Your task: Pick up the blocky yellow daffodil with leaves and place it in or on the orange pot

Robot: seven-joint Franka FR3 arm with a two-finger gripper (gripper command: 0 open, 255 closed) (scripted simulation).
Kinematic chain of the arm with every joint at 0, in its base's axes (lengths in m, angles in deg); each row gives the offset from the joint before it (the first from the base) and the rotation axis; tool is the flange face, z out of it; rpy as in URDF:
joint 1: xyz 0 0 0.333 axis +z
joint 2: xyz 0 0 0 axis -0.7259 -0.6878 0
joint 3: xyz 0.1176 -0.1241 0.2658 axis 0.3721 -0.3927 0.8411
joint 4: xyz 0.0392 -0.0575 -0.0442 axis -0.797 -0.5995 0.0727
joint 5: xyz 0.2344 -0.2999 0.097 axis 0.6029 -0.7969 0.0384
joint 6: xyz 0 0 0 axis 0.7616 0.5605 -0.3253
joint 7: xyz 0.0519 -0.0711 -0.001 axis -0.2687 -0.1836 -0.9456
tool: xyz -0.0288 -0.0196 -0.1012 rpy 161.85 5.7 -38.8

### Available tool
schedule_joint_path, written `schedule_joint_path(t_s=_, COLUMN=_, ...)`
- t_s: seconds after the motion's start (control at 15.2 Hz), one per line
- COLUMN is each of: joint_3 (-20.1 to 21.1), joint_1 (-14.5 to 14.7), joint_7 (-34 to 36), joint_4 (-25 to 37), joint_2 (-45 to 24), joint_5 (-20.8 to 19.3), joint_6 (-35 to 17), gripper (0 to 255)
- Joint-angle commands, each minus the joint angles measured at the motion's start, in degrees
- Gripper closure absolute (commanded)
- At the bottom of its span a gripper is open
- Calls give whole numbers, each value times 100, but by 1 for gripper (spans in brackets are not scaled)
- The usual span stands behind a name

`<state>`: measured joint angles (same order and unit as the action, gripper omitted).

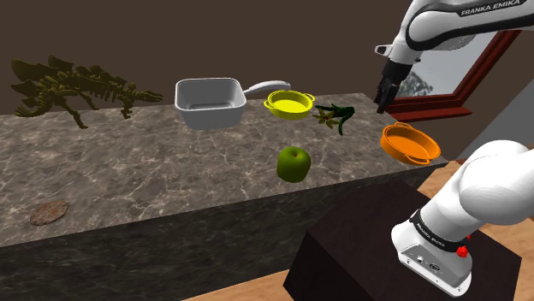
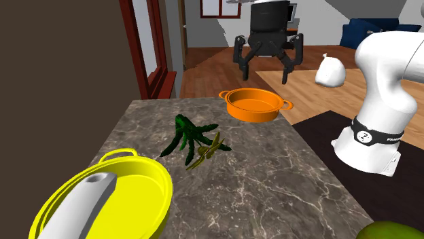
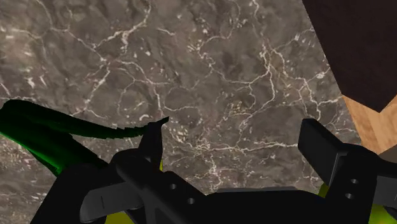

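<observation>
Above the marble counter (image 1: 128, 162) | my claw (image 1: 382, 104) hung open, holding nothing | daffodil (image 1: 334, 114) lay flat near the orange pot (image 1: 406, 141), untouched.

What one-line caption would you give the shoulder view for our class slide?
Open black gripper hangs above the marble counter, between the green-leaved daffodil and the orange pot.

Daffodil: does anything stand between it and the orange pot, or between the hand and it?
Nothing visible does. The daffodil lies on the counter near the orange pot, only bare stone between them. The open hand hangs above, touching neither.
</observation>
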<state>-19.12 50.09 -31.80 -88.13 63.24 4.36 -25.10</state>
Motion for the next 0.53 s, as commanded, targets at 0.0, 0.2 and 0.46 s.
schedule_joint_path(t_s=0.0, joint_3=-334, joint_1=147, joint_7=-606, joint_4=157, joint_2=-409, joint_5=53, joint_6=-348, gripper=0)
schedule_joint_path(t_s=0.2, joint_3=-834, joint_1=427, joint_7=-1545, joint_4=488, joint_2=-1100, joint_5=333, joint_6=-789, gripper=0)
schedule_joint_path(t_s=0.46, joint_3=-1440, joint_1=827, joint_7=-2992, joint_4=1069, joint_2=-2178, joint_5=1124, joint_6=-1225, gripper=0)
